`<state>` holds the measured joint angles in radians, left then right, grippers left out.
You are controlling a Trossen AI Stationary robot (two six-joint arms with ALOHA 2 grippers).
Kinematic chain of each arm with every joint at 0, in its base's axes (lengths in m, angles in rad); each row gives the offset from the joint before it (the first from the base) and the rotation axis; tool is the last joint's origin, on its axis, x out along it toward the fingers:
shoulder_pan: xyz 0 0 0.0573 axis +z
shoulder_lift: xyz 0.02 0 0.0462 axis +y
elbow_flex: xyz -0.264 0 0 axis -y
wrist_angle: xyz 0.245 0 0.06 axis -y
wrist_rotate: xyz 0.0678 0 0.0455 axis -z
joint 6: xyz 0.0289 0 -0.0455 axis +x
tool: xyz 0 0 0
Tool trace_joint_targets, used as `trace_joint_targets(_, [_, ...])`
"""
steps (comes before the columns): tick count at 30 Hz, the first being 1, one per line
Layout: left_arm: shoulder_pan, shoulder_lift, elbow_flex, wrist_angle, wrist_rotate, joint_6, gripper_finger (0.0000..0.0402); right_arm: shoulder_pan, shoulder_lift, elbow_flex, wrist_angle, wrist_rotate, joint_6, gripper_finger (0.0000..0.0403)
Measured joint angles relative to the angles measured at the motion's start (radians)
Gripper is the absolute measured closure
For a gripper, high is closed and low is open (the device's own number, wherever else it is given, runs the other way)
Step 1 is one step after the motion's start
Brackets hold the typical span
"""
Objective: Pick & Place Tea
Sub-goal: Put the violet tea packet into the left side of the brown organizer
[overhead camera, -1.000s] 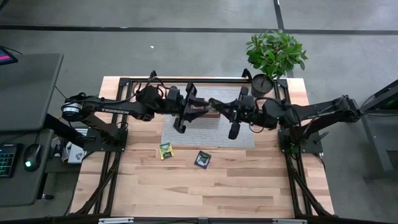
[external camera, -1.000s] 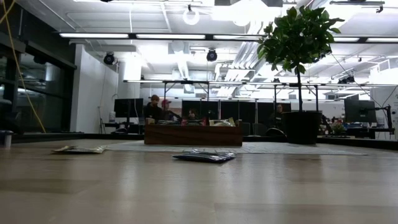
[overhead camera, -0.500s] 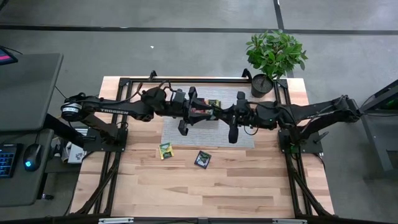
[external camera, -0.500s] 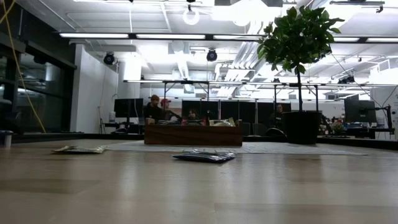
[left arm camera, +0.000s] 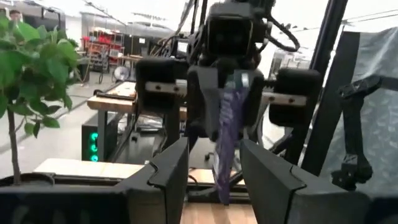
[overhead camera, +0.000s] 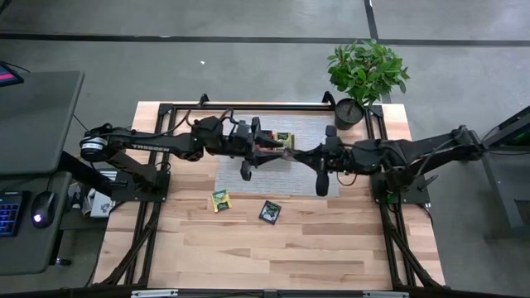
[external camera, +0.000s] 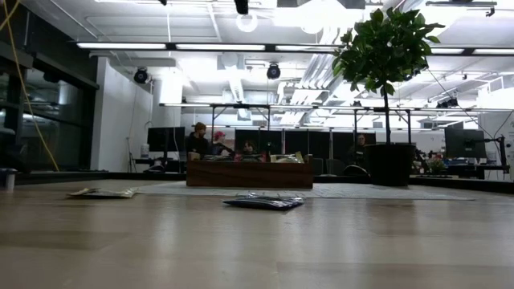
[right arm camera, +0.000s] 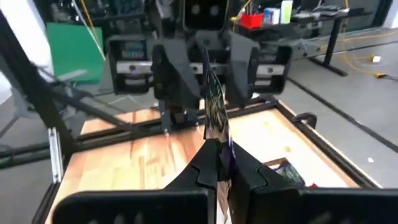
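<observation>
On the wooden table [overhead camera: 248, 248], two tea packets [overhead camera: 220, 200] wait at six o'clock of our tray [overhead camera: 277, 141]; right gripper [right arm camera: 219, 163] pinches another packet [right arm camera: 214, 106], left gripper [left arm camera: 214, 163] open around it.

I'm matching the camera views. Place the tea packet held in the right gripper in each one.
High view: held tea packet hidden where the arms meet above the grey mat.
Low view: not in it.
Left wrist view: centre, between the open left gripper's fingers.
Right wrist view: centre, edge-on, in the shut right gripper.
Shared landmark: potted plant, high, low, left wrist.
</observation>
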<state>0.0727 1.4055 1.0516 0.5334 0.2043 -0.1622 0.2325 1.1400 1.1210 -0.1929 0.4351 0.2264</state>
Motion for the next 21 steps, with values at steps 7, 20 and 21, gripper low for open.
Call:
trace_joint_targets(7, [0.0, -0.002, 0.001, -0.006, -0.009, -0.007, 0.0258, -0.003, 0.045, 0.0, 0.002, -0.026, 0.002, 0.0399])
trace_joint_targets(20, [0.0, -0.002, 0.001, -0.013, 0.0, -0.007, 0.027, -0.029, 0.075, 0.0, 0.003, -0.053, 0.009, 0.0399])
trace_joint_targets(21, [0.0, -0.002, 0.001, -0.013, 0.001, -0.007, 0.0277, -0.031, 0.075, 0.0, 0.003, -0.059, 0.009, 0.0399])
